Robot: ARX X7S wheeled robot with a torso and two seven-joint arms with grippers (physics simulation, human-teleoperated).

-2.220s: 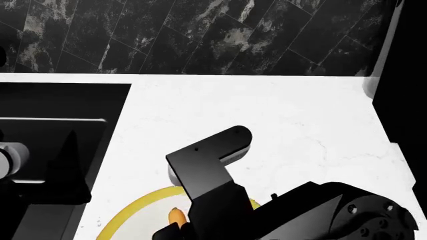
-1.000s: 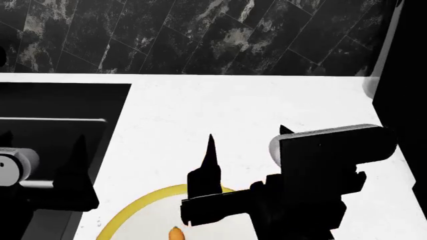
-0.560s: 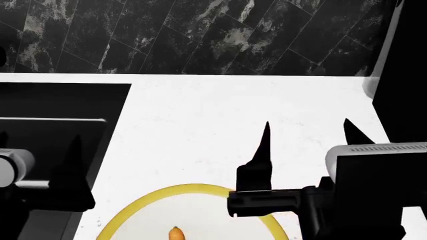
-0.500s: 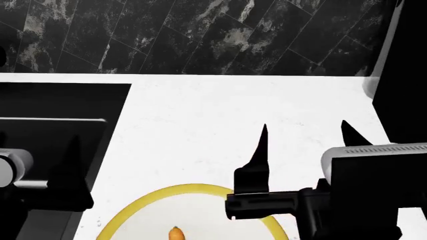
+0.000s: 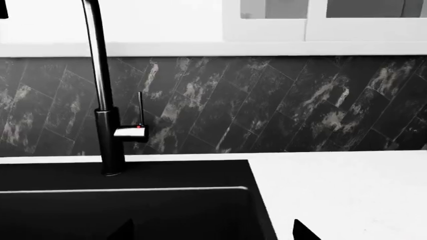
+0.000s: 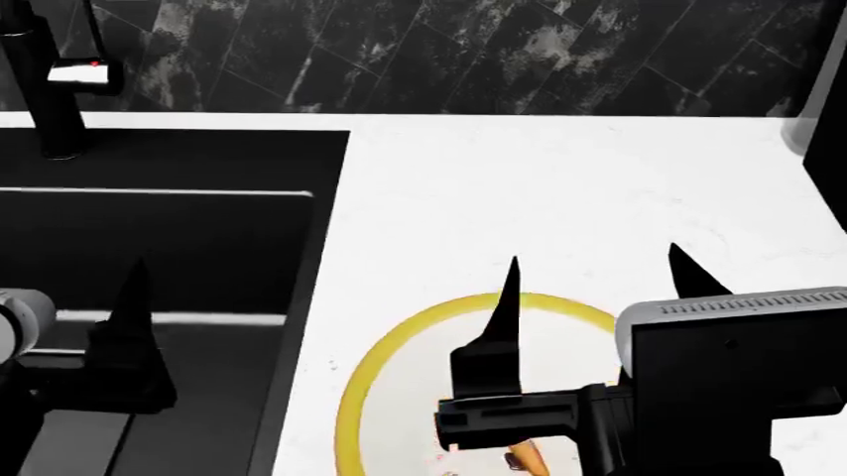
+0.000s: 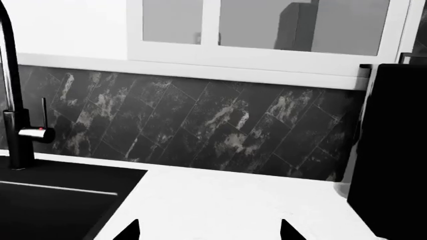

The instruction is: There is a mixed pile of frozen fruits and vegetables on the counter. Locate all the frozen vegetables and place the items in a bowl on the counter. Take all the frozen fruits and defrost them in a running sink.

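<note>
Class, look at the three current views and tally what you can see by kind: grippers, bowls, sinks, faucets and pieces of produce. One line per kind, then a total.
Grippers: 2, the left gripper and the right gripper
Bowls: 1, the bowl
Sinks: 1, the sink
Faucets: 1, the faucet
Produce: at least 2, the carrot and another piece, partly hidden
Total: at least 7

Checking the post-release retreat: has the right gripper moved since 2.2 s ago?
Yes. Against the bowl, the right gripper has shifted from near its right rim toward its middle, leaving the carrot inside.
</note>
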